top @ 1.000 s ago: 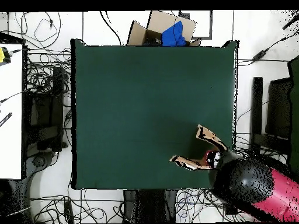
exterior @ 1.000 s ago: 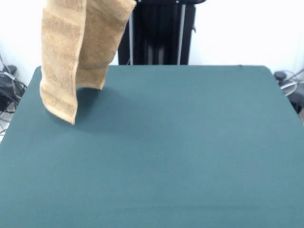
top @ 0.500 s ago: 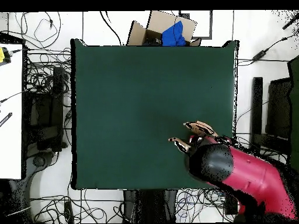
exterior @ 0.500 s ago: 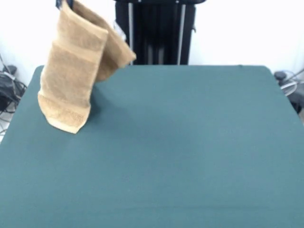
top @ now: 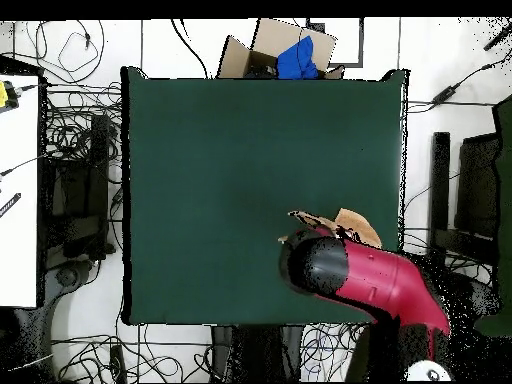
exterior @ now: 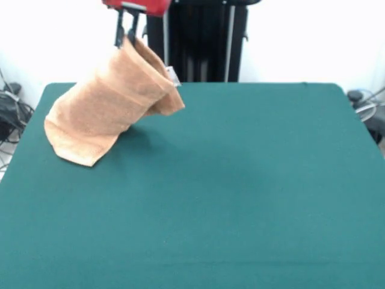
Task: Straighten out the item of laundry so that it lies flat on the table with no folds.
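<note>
— Green cloth covers the whole table (exterior: 240, 198), yes? And where is the towel (exterior: 111, 105) now?

— Yes, the table is dark green and wide, with a white wall behind it in the front view. The towel is at the far left part of the table in that view, near the corner. It does not lie flat. Its top is pulled up and its lower end rests on the cloth, so it leans in a slope and is doubled over on itself.

— What holds it up?

— The gripper (exterior: 127, 37) does. Its two thin dark fingers are pinched together on the top edge of the towel. Above them a red part of the arm (top: 375, 285) shows at the picture's upper edge.

— Can you see a tag?

— A small white tag (exterior: 173, 76) sticks out at the right side of the towel, near the upper fold.

— And from above?

— From above, the red and black arm covers most of the towel (top: 352, 224). Only a small peach piece shows beside the arm, near the table's right edge. Cables (top: 80, 150) lie on the floor around the table, and a cardboard box (top: 285, 50) with something blue stands beyond the top edge.
</note>
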`<action>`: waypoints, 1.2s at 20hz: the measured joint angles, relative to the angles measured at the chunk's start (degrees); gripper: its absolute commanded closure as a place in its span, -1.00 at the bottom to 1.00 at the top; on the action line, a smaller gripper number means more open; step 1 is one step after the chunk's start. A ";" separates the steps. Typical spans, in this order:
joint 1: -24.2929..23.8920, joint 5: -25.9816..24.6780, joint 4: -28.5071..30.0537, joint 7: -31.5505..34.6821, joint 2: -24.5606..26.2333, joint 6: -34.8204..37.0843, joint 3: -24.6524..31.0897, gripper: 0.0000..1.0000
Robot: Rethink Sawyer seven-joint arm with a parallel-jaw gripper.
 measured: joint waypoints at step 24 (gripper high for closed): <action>15.65 10.08 3.67 14.01 2.56 -0.08 -5.40 1.00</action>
